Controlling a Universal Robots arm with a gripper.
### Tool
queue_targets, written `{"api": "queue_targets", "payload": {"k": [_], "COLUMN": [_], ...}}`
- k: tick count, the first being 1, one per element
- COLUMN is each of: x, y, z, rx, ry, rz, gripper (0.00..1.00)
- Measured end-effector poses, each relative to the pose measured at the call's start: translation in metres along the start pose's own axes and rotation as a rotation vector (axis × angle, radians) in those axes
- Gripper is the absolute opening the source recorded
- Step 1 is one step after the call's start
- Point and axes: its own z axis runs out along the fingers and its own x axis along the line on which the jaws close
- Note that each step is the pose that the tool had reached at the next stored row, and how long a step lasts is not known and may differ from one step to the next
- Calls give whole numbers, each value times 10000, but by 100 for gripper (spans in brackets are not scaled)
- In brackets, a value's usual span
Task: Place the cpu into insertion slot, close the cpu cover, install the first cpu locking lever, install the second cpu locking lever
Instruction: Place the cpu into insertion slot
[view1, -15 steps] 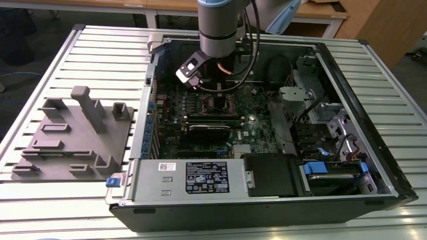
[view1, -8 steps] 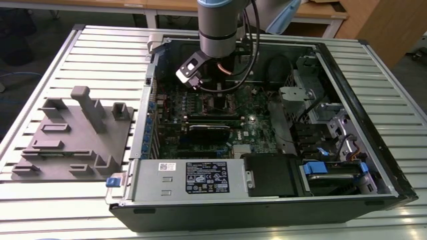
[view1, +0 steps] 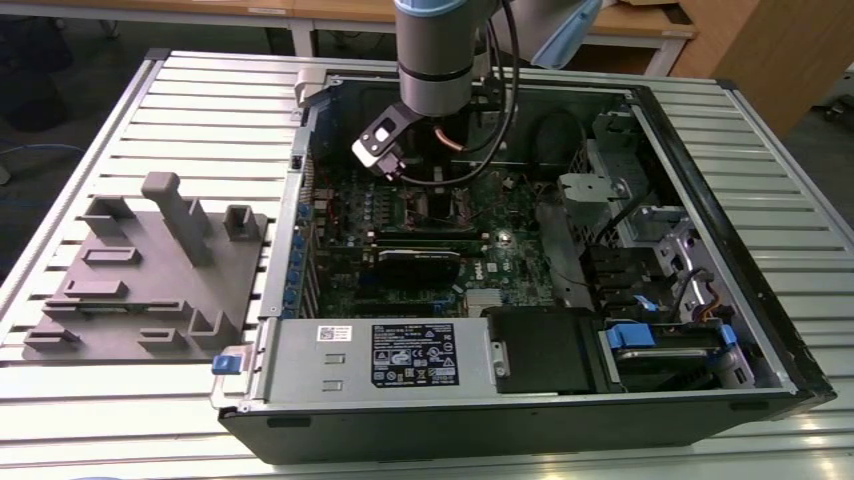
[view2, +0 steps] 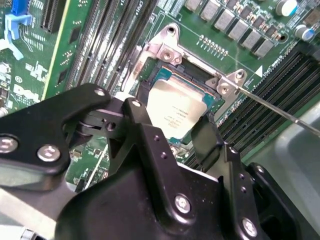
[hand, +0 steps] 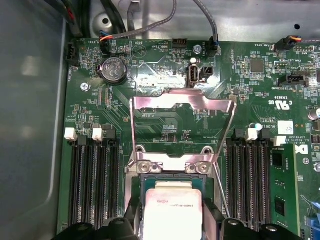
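While the cpu cover (hand: 182, 107) stands swung open above the insertion slot (view2: 170, 67), my claw (view2: 170, 117) is clamped on the cpu (view2: 172, 102), holding it at that slot.

Chip half hidden
In the second wrist view the gripper (view2: 170, 122) covers the near side of the cpu (view2: 175, 100) and the insertion slot's (view2: 167, 55) near rim; in the first wrist view the picture's edge cuts the cpu (hand: 172, 210) short. Whether it sits fully down I can't tell. In the exterior view the slot is too small to make out.
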Motion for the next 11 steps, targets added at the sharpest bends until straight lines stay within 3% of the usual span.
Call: {"api": "queue_targets", "payload": {"k": [5, 11], "x": [-1, -2], "y": [1, 11], "z": [-19, -124], "rx": [1, 0], "ry": [-1, -4], "rz": [0, -1], "gripper": [61, 61]}}
